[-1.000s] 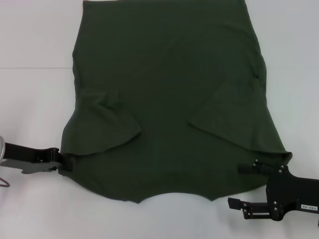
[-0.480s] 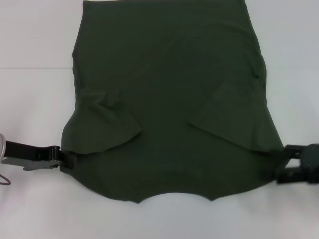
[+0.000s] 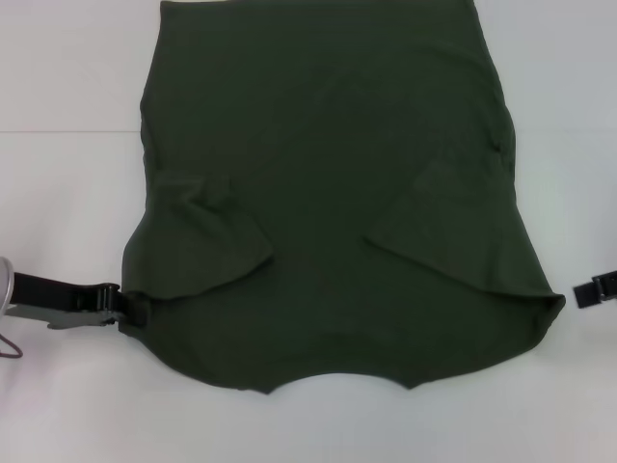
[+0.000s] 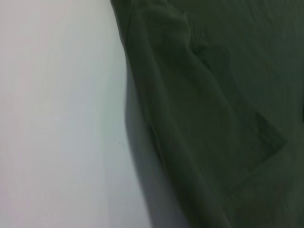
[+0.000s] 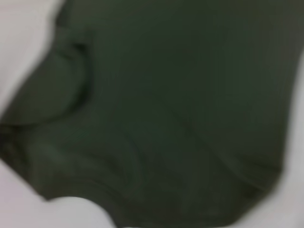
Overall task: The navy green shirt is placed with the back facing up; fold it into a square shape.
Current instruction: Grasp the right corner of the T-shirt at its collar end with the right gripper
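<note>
The navy green shirt point(image 3: 328, 193) lies flat on the white table point(image 3: 67, 193), its neckline towards me at the near edge. Both short sleeves are folded inward, one on the left point(image 3: 207, 231) and one on the right point(image 3: 453, 222). My left gripper point(image 3: 125, 311) is low on the table at the shirt's near-left shoulder corner and touches its edge. My right gripper point(image 3: 590, 290) shows only as a black tip at the picture's right edge, apart from the shirt's near-right corner. The shirt covers the right part of the left wrist view point(image 4: 213, 95) and fills the right wrist view point(image 5: 166, 118).
A table seam point(image 3: 58, 130) runs across the white surface left of the shirt. The shirt's far hem runs out of the top of the head view. A thin wire loop point(image 3: 8, 349) shows by the left arm.
My right gripper has left the shirt's near-right corner and drawn back to the right, almost out of the head view. The corner now lies flat. The left gripper has barely moved.
</note>
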Action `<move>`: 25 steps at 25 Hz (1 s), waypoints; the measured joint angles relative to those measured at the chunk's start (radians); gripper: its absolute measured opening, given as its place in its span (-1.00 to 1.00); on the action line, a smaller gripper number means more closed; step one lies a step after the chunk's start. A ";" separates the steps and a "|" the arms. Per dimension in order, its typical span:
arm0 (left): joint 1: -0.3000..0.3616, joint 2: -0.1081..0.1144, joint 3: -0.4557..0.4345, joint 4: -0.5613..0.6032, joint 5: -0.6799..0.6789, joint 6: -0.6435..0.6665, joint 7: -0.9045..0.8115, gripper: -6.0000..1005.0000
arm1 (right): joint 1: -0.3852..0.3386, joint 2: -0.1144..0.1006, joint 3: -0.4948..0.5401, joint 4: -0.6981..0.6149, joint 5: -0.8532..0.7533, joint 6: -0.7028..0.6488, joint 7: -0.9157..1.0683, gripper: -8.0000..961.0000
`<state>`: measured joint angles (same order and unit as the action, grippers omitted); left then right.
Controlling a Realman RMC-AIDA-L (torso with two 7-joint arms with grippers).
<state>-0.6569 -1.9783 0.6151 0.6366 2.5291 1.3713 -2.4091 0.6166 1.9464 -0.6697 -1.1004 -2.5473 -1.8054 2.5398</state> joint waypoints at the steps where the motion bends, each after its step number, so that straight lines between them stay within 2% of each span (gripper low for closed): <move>1: 0.000 0.000 0.000 0.000 0.000 0.001 0.001 -0.91 | 0.020 0.001 0.004 -0.002 -0.058 -0.003 0.018 0.90; 5: -0.002 0.000 0.002 0.000 0.000 0.003 0.009 -0.91 | 0.081 0.010 -0.005 -0.010 -0.213 0.002 0.059 0.77; 8: -0.004 0.001 0.002 0.000 0.000 0.003 0.010 -0.91 | 0.120 0.029 -0.024 -0.009 -0.306 0.027 0.073 0.77; 13: -0.006 0.001 0.002 0.000 0.000 0.003 0.012 -0.91 | 0.131 0.053 -0.082 0.003 -0.320 0.094 0.100 0.77; 25: -0.002 0.000 -0.003 0.002 0.000 -0.001 0.014 -0.91 | 0.176 0.086 -0.170 0.151 -0.328 0.259 0.128 0.76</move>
<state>-0.6588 -1.9788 0.6126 0.6382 2.5295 1.3701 -2.3950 0.7922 2.0324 -0.8396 -0.9491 -2.8750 -1.5459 2.6673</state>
